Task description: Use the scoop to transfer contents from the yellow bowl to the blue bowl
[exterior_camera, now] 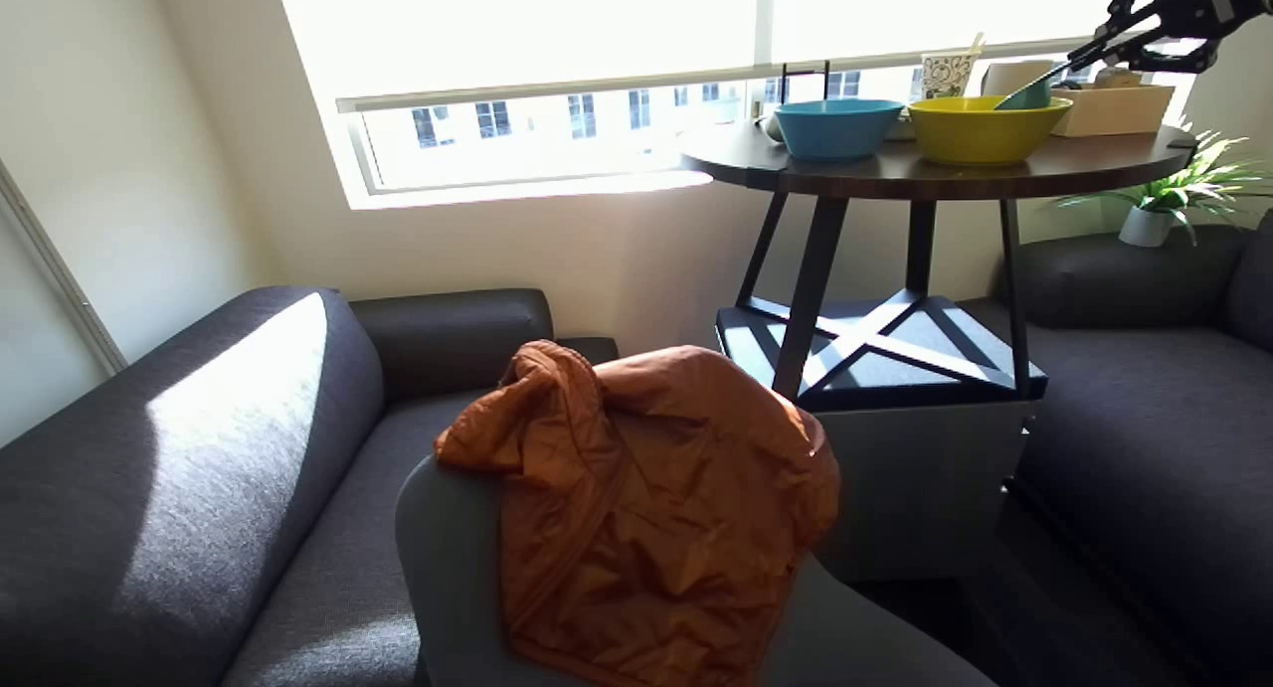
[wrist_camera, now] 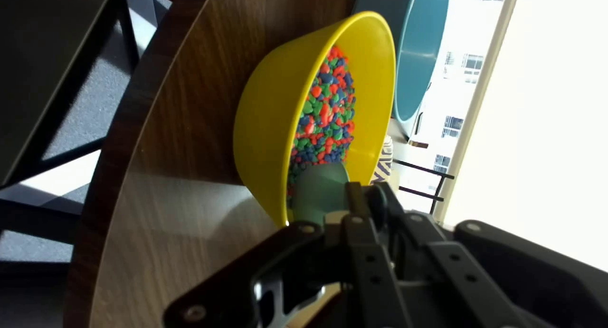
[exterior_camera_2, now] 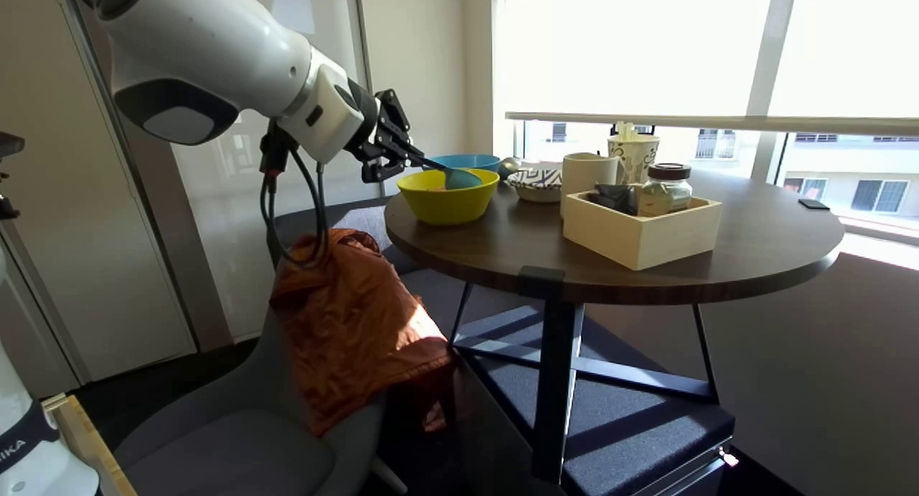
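Teal scoop point(wrist_camera: 320, 189) is clamped by its handle point(exterior_camera_2: 434, 164) in the gripper point(wrist_camera: 368, 193), presumably so coloured pieces point(wrist_camera: 327, 110) can be dug from the yellow bowl point(wrist_camera: 266, 124)

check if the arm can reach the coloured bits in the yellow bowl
Probably yes: the fingers hold the scoop, whose head sits inside the yellow bowl, and nothing else visibly covers the coloured bits.
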Controlling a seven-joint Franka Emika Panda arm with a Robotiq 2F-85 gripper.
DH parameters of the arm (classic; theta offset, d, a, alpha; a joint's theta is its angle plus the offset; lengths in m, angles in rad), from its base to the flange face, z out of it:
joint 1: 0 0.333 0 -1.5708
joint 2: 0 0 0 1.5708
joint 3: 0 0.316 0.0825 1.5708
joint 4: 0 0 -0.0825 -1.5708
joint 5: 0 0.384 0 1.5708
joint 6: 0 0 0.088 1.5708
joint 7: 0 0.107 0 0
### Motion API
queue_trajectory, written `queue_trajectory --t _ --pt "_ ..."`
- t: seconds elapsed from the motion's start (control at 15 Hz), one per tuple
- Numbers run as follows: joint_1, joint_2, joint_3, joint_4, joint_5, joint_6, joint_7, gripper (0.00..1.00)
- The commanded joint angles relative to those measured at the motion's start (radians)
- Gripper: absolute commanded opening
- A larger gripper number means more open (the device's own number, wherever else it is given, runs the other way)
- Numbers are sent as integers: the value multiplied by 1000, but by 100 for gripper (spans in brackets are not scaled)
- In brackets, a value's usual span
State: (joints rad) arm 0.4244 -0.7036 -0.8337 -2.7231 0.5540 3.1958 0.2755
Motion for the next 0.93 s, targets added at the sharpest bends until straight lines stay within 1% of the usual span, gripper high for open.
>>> queue_trajectory --t 0.0,0.2,0.27,0.33,0.4,0.53,0.6,0.67,0.73,0.87 --pt "-86 -18 74 18 -94 -60 -85 2" --pt "-169 -34 151 48 -173 -211 -135 2" --pt "-172 -61 156 56 -171 -268 -153 2" --pt "-176 -75 159 65 -143 -292 -156 2" --pt "-171 -22 163 55 -110 -229 -151 9" --pt "-184 -44 173 67 -106 -271 -163 9" --pt "-185 -51 172 67 -107 -275 -167 2" --pt "-163 -59 158 82 -101 -318 -177 2" --pt "-183 -35 180 99 -109 -362 -166 2" --pt "-238 8 247 125 -124 -434 -134 2"
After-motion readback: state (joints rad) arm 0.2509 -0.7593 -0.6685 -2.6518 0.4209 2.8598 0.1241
